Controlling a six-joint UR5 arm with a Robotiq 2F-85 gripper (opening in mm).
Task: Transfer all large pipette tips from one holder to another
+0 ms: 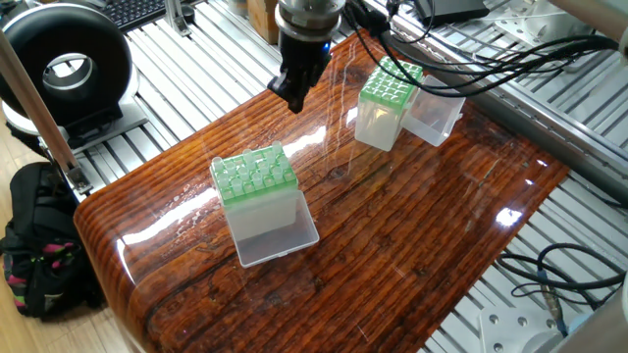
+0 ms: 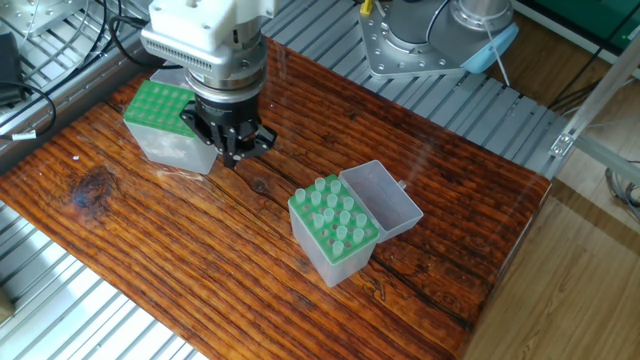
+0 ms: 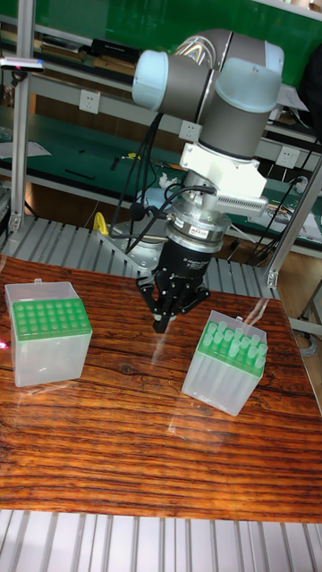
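gripper (image 2: 233,152), large pipette tips (image 2: 331,210), no readable labels

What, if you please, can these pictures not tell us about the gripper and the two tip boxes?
- Gripper: no doubt here; it carries no tip.
- Fingers: no doubt here either; they are shut.
- Empty-looking box: its near corner is hidden by the gripper in the other fixed view.
- Large pipette tips: exact count; too small.
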